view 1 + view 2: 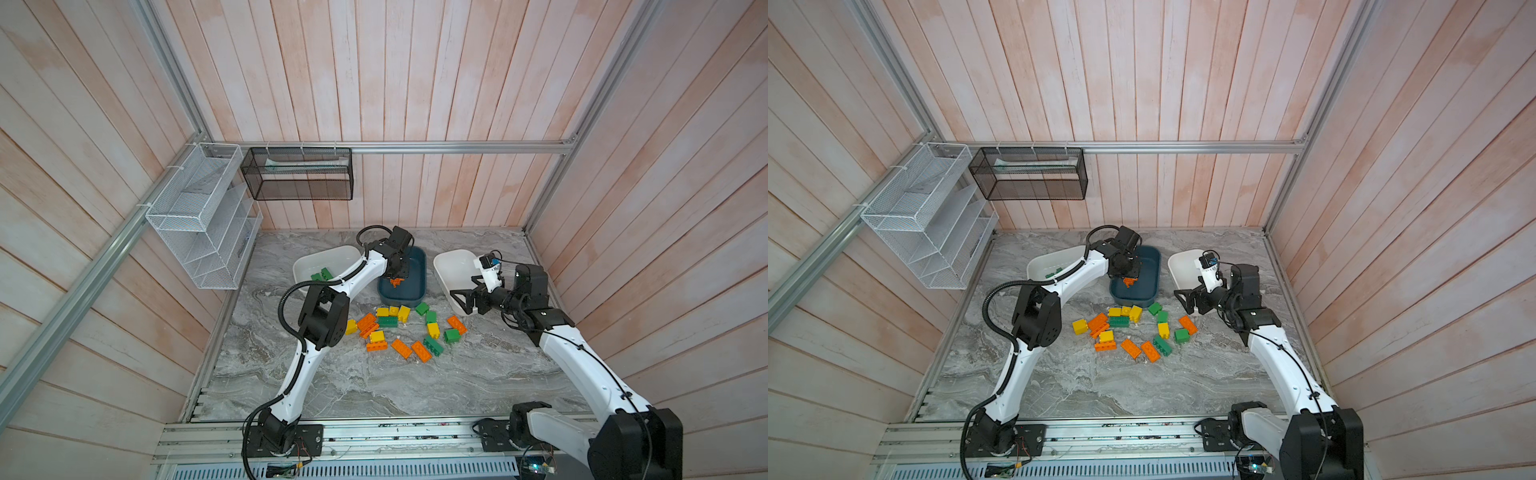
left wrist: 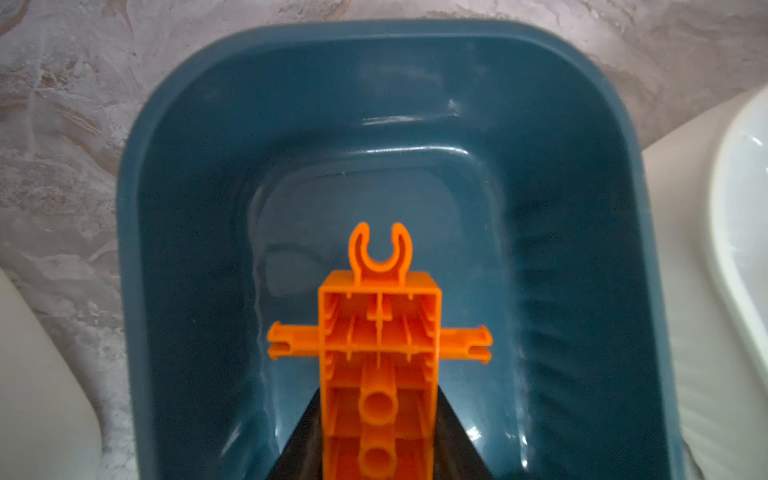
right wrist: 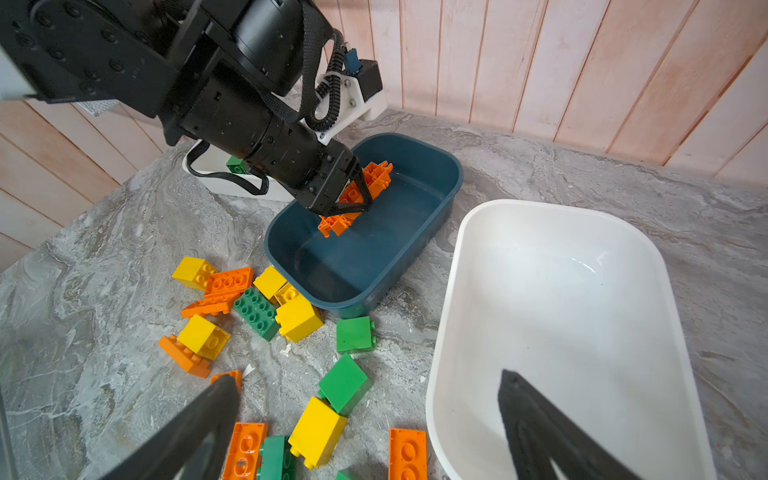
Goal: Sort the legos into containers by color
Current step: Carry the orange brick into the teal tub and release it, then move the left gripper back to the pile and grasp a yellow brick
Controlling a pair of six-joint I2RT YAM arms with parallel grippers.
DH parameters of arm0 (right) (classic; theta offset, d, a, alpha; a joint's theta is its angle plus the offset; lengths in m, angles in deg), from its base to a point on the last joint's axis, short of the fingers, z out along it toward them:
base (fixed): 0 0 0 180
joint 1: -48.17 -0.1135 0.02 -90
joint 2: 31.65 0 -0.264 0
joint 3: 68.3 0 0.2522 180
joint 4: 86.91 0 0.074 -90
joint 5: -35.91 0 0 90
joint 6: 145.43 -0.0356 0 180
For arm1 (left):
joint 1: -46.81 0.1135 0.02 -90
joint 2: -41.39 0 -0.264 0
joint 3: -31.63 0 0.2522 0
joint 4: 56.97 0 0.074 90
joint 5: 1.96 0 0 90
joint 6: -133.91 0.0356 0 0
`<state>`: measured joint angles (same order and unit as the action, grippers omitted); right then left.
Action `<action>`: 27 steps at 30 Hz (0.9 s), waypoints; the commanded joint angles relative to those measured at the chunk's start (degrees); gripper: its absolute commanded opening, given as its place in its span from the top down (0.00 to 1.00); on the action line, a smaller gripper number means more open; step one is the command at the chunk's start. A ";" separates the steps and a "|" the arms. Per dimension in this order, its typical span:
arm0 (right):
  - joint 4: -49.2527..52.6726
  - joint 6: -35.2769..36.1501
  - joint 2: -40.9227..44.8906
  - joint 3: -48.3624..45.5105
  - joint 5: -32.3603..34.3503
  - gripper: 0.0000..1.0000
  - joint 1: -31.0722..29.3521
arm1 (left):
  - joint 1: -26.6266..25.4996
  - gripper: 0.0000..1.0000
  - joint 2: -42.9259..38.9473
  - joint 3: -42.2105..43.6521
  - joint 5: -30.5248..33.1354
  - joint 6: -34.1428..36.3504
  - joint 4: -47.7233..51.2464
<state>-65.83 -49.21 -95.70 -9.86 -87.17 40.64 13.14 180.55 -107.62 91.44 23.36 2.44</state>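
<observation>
The left end effector (image 3: 353, 195) is letting go of an orange plastic brick with side pegs (image 2: 380, 332), at rim height over the dark teal plastic tub (image 3: 453, 174), twelve o'clock of the loose brick pile (image 1: 399, 328). Dropped, it could bounce off the hard floor and out. The right end effector (image 1: 462, 300), spread wide, carries nothing.

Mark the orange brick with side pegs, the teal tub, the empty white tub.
Orange plastic brick (image 2: 380, 332): left wrist view, hollow underside.
Teal plastic tub (image 3: 361, 253): right wrist view, bare floor.
Empty white plastic tub (image 3: 561, 332): right wrist view, bare floor.
</observation>
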 commanded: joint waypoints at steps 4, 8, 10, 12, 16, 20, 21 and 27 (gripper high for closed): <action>0.03 1.02 1.14 1.36 -0.23 0.02 0.88 | -0.50 0.46 -1.73 -1.44 0.58 -1.47 2.54; 0.42 1.15 1.49 1.51 -0.84 0.02 1.03 | -0.60 0.27 -8.02 1.10 -2.15 1.06 4.28; 0.44 1.09 1.67 1.46 -1.18 0.02 1.01 | -0.65 0.24 -12.80 4.82 -3.91 4.02 4.06; 0.35 0.95 1.83 1.22 -1.52 0.02 1.02 | -0.52 0.23 -17.76 9.73 -5.30 7.49 4.00; 0.12 0.87 2.33 0.50 -2.23 0.02 0.98 | 0.34 0.22 -27.42 21.97 -11.57 20.08 4.36; 0.16 0.79 2.43 -0.03 -3.25 0.02 1.06 | 2.18 0.19 -34.40 32.45 -13.80 32.41 6.15; 0.17 0.66 2.41 -0.09 -3.62 0.02 1.03 | 3.56 0.19 -35.61 34.07 -14.07 34.07 6.60; 0.11 -0.22 2.69 -0.47 -4.78 0.02 0.98 | 9.37 0.19 -43.47 46.95 -19.08 46.45 3.59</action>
<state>-65.79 -49.06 -94.00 -9.86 -90.16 41.37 21.27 141.01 -65.46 76.38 58.94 6.57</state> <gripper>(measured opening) 0.980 0.811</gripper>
